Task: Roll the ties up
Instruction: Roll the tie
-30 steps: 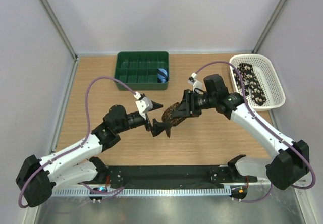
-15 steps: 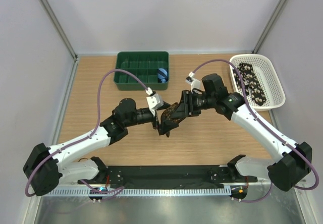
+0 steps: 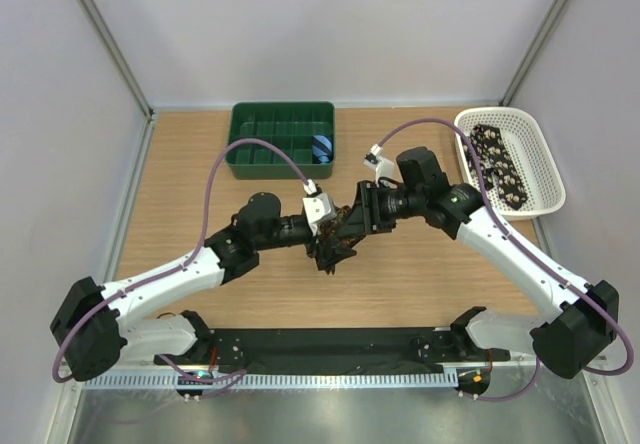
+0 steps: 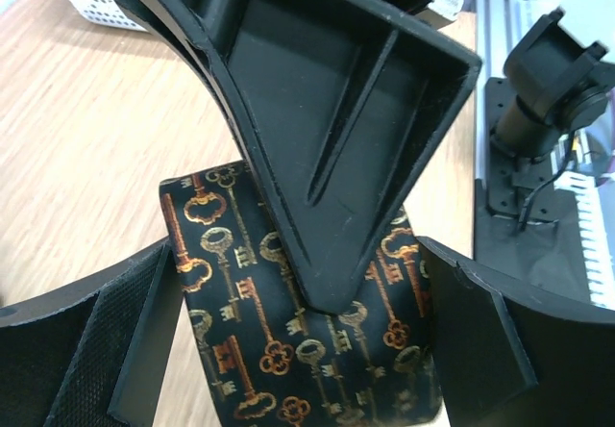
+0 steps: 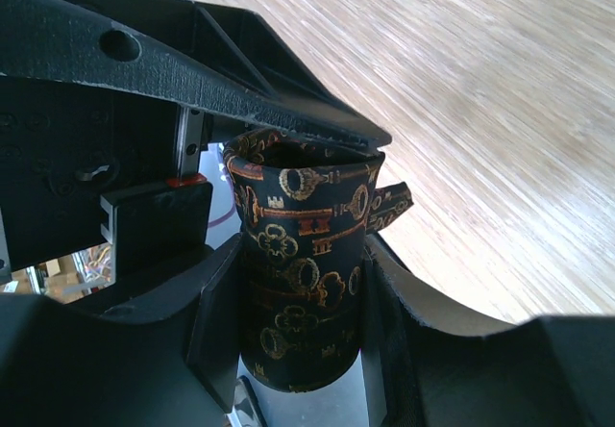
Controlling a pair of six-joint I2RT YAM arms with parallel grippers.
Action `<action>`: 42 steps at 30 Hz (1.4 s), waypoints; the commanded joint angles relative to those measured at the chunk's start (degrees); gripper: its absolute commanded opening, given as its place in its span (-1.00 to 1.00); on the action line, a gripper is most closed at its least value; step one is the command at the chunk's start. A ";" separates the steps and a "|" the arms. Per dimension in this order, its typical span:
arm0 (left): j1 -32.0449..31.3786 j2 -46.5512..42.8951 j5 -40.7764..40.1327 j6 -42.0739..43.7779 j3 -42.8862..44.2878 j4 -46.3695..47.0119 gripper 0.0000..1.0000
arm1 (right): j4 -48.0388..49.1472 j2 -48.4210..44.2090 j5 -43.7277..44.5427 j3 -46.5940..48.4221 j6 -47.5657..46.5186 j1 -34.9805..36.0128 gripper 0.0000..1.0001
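A rolled tie (image 5: 303, 254), dark with orange and gold key patterns, is held above the table's middle. My right gripper (image 5: 303, 278) is shut on it, with the roll squeezed between both pads and a loose end sticking out to the right. In the left wrist view the same roll (image 4: 269, 350) lies between the wide-open fingers of my left gripper (image 4: 298, 254), one finger (image 4: 96, 350) on each side. A right finger (image 4: 336, 138) crosses over the roll's top. From above, the left gripper (image 3: 330, 247) and right gripper (image 3: 348, 221) meet there. A second, pale-spotted black tie (image 3: 497, 164) lies in the basket.
A white mesh basket (image 3: 540, 169) stands at the right edge of the table. A green compartment tray (image 3: 270, 139) sits at the back, with a small blue striped roll (image 3: 321, 148) in its right compartment. Grey walls enclose the table.
My left arm has reached right until its open fingers straddle the roll. The right gripper has held the roll nearly still.
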 commanded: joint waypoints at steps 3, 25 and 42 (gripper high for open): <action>-0.21 0.76 -3.46 3.34 0.94 1.49 1.00 | 2.21 -0.85 -1.39 1.64 1.82 1.15 -0.93; -0.21 1.38 2.50 2.11 -2.58 7.47 -0.89 | 3.52 -0.33 -0.95 0.76 1.29 2.82 -0.80; -0.30 1.03 6.46 5.45 -2.84 2.56 -0.99 | 1.95 0.38 0.01 2.25 1.12 1.59 0.03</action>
